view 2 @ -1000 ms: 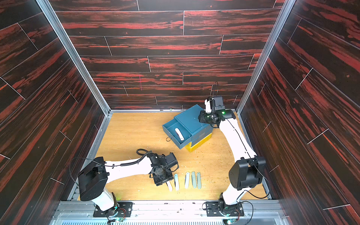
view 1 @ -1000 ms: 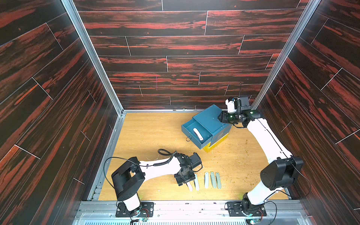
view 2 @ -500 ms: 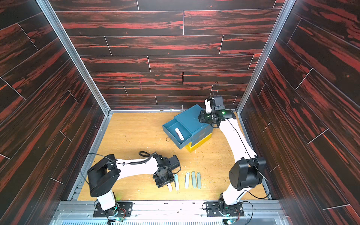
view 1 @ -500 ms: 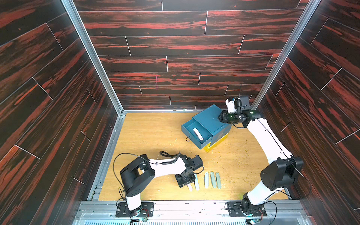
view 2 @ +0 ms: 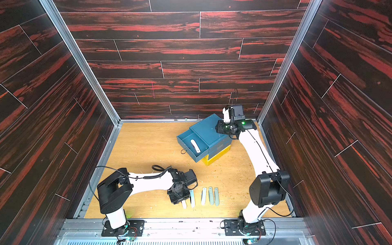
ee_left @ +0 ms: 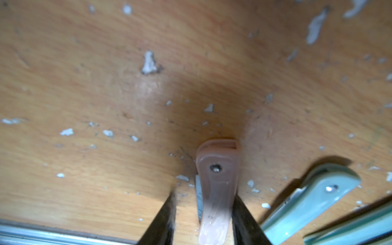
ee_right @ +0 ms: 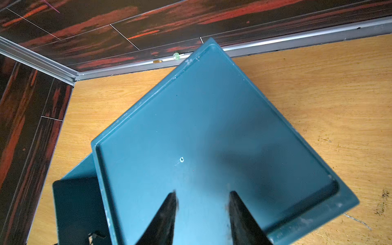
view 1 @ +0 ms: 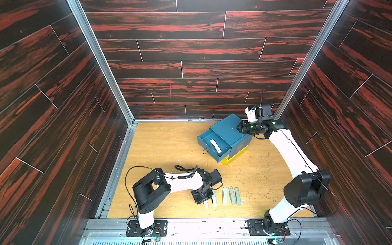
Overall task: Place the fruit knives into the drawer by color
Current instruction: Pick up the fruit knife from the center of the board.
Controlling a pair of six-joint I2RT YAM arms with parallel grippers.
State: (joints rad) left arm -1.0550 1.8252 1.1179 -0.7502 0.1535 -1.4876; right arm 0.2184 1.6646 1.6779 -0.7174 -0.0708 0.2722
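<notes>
Sitting out: 5 knives (view 1: 224,196); drwr (view 1: 205,140) 1

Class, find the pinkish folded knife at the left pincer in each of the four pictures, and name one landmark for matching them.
In a top view: pinkish knife, leftmost of the front row, at the left pincer.
In a top view: the same spot.
Left wrist: between the pincer's fingers, at.
Right wrist: not in it.
Landmark: the pale knife beside it, in all but the right wrist view.
</notes>
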